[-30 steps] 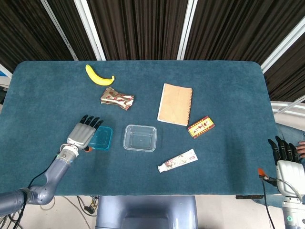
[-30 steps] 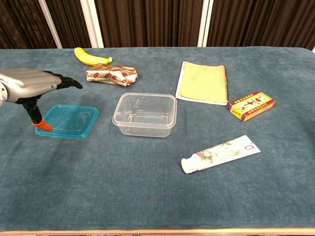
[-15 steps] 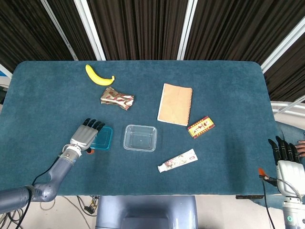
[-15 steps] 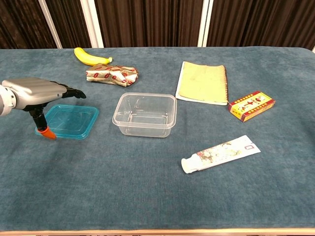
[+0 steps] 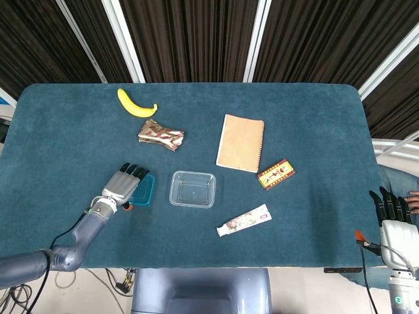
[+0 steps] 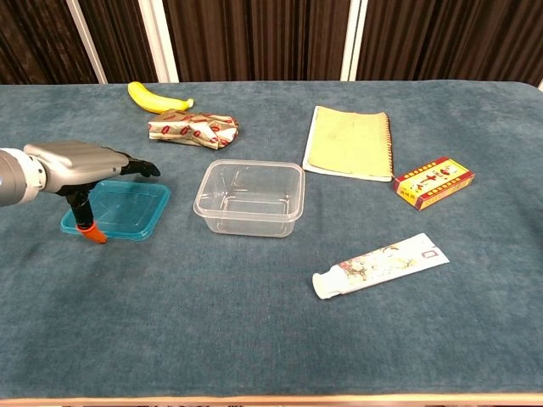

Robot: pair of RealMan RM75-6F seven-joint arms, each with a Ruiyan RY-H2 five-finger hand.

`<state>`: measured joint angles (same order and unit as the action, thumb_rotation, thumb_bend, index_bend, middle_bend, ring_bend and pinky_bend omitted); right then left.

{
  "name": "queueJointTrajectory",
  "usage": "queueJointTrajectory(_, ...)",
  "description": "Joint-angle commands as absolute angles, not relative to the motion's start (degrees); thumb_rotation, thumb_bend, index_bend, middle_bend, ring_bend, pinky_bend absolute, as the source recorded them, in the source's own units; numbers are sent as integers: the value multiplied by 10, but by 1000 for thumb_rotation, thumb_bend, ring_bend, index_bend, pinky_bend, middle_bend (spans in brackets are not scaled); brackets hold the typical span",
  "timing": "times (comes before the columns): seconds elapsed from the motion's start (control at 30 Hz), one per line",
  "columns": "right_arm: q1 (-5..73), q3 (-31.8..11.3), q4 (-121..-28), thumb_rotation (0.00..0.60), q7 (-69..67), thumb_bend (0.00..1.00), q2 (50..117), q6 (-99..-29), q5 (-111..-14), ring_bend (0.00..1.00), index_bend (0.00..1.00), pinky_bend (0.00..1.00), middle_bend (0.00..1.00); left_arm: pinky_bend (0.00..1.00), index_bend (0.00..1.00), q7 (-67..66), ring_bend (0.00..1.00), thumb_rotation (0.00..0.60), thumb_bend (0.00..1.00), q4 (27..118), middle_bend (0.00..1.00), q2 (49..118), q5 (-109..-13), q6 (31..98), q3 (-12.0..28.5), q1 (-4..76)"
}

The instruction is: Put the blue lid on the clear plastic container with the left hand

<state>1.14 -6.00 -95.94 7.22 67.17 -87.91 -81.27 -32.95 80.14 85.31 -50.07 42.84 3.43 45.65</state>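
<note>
So the left hand [image 6: 81, 164] is sliding lower and further over the blue lid [image 6: 119, 209] compared to a second ago, and its orange-tipped thumb is now sitting off the lid's near-left edge, down by the surface [image 6: 254, 322]. The fingers [image 6: 136, 165] are stretching out flat and slightly apart above the lid, not gripping anything that I can see. In the head view the hand [image 5: 122, 185] is covering the left part of the lid [image 5: 145, 191], so only a strip is showing.

The lid is lying flat right under the fingers. The clear plastic container [image 6: 250, 197] is sitting just past the fingertips, upright and near the lid but not touching it. Beyond the fingers there's a crumpled snack wrapper [image 6: 193, 128] and a banana [image 6: 157, 97].

Well away from the fingers, past the container, there's a spiral notebook [image 6: 351, 142], a small red and yellow box [image 6: 433, 181] and a tube [image 6: 380, 264].

The right hand [image 5: 391, 221] is hanging off the surface's edge in the head view, fingers straight and holding nothing.
</note>
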Motion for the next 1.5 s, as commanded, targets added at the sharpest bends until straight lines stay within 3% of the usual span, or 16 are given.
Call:
queueJointTrajectory(0.03, 11, -60, -959, 600, 72, 276, 672, -879, -813, 35, 94, 0, 14, 0, 61, -330, 0, 600, 72, 800, 76, 855, -499, 429, 32, 458)
queueJointTrajectory(0.67, 11, -61, -960, 600, 74, 274, 673, -881, -811, 35, 95, 0, 14, 0, 96, -327, 0, 600, 79, 784, 170, 859, -488, 439, 15, 467)
queueJointTrajectory(1.07, 11, -61, -959, 600, 71, 275, 673, -881, -812, 35, 95, 0, 14, 0, 123, -327, 0, 600, 182, 794, 267, 849, -488, 455, 13, 469)
queueJointTrajectory(1.5, 11, -60, -960, 600, 72, 275, 673, -883, -815, 35, 95, 0, 14, 0, 123, -324, 0, 600, 225, 891, 262, 772, -467, 471, 33, 480)
